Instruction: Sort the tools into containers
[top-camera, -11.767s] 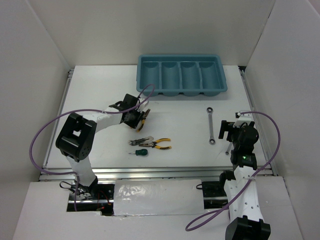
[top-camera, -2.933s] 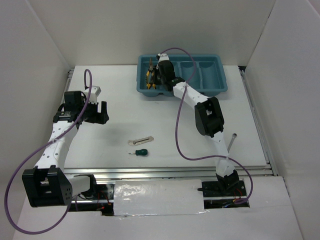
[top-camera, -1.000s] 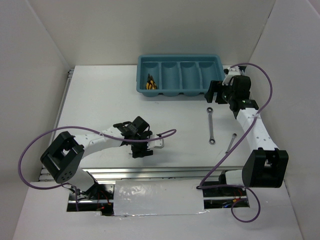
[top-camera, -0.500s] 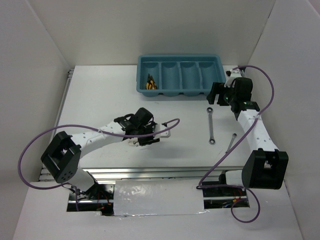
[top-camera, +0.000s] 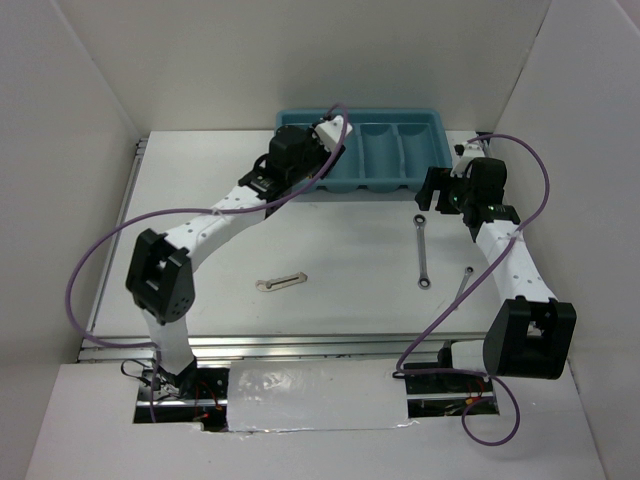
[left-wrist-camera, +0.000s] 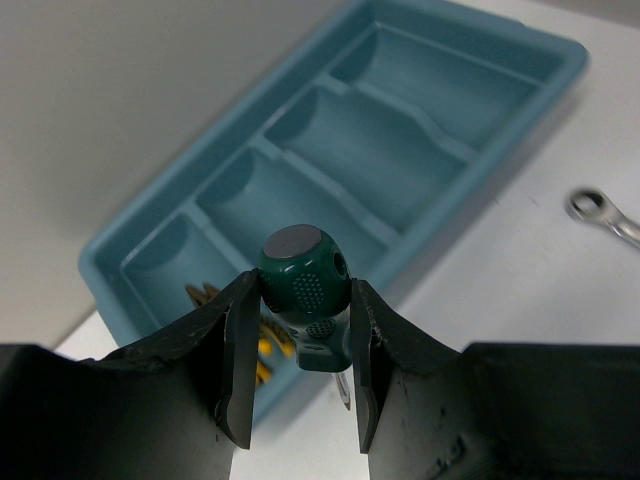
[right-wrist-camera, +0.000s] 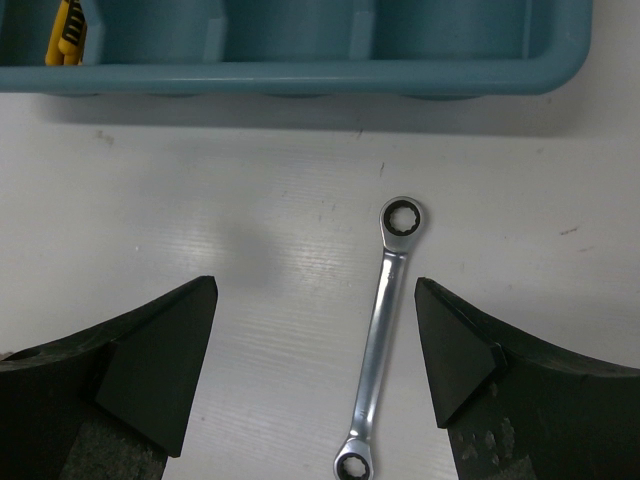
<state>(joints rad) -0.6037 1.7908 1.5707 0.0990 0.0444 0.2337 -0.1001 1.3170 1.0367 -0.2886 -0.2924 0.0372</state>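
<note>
The left hand (left-wrist-camera: 304, 300) is clamped on the stubby green-handled screwdriver (left-wrist-camera: 303, 285). Both fingers (left-wrist-camera: 238, 355) press the sides of the handle, butt end up toward the wrist camera and the metal tip poking down. It's held up off the bench (top-camera: 200, 200) over the left end of the teal tray (left-wrist-camera: 555, 60). From the wrist view it sits about over the near wall by the first two compartments, but which one it's really above is hard to call. In the top view the arm covers that end of the tray.

The yellow-handled pliers (right-wrist-camera: 65, 28) are in the leftmost compartment. Only a bit of yellow shows, so it's not clear whether that's one pair or two. The other three compartments look bare in the wrist views.

The right hand (right-wrist-camera: 315, 300) has its fingers spread wide apart, holding nothing. It hangs over the bench just in front of the tray's right end. The long silver wrench (right-wrist-camera: 385, 340) lies flat on the bench below it, between the two fingers in that view, running roughly toward the tray but not touching it.

Also lying on the bench are a small flat silver piece (top-camera: 281, 282) near the middle and a thin silver rod (top-camera: 462, 287) just right of the wrench.
</note>
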